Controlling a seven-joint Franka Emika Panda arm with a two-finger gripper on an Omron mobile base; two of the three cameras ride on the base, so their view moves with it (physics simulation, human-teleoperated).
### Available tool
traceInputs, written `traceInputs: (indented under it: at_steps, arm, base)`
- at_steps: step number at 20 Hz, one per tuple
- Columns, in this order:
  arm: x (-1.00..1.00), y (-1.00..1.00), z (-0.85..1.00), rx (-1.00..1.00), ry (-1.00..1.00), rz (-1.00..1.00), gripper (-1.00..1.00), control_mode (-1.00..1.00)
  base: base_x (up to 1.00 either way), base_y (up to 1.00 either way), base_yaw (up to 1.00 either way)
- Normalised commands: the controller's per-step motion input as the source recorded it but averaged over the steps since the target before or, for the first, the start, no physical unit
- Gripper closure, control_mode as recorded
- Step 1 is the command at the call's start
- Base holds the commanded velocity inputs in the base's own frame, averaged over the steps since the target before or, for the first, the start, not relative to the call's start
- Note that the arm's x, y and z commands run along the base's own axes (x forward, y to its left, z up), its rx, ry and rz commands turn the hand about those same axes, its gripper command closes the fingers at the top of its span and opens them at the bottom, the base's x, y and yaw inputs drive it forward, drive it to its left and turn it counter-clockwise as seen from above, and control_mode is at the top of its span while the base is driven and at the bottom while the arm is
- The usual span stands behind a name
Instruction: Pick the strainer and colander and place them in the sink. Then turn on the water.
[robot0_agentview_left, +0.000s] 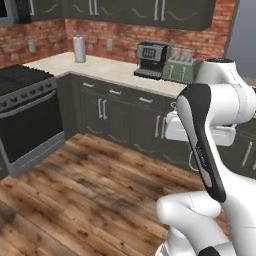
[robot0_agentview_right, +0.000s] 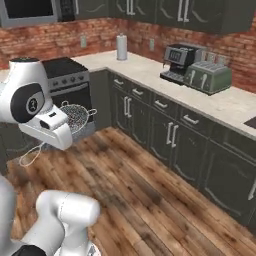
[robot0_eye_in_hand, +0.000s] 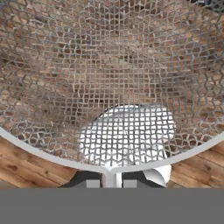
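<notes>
The strainer, a silvery wire-mesh basket, hangs in the air over the wood floor in the right base view, with its thin wire loop handle trailing down to the left. In the hand view its mesh spreads across the picture, and my gripper is shut on its handle at the bottom. A dark corner that looks like the sink lies in the counter at the far right. The colander is out of view.
A black stove stands at the left, behind the strainer. On the beige counter stand a paper towel roll, a coffee machine and a toaster. Dark cabinets line the wood floor.
</notes>
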Motion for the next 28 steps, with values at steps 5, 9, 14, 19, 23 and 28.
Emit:
traceInputs:
  at_steps: [5,9,14,19,23,28]
  arm:
    - [0.00,0.00,0.00,0.00,0.00,0.00,1.00,1.00]
    - [0.00,0.00,0.00,0.00,0.00,0.00,1.00,1.00]
    - [0.00,0.00,0.00,0.00,0.00,0.00,1.00,1.00]
    - [0.00,0.00,0.00,0.00,0.00,0.00,1.00,1.00]
    - [0.00,0.00,0.00,0.00,0.00,0.00,1.00,1.00]
    - [0.00,0.00,0.00,0.00,0.00,0.00,1.00,1.00]
  base:
    - [0.00,0.00,-1.00]
    - [0.00,0.00,-0.95]
    - [0.00,-0.03,-0.88]
    - [0.79,-0.02,-0.28]
    - [1.00,-0.02,0.00]
    - [1.00,-0.59,0.29]
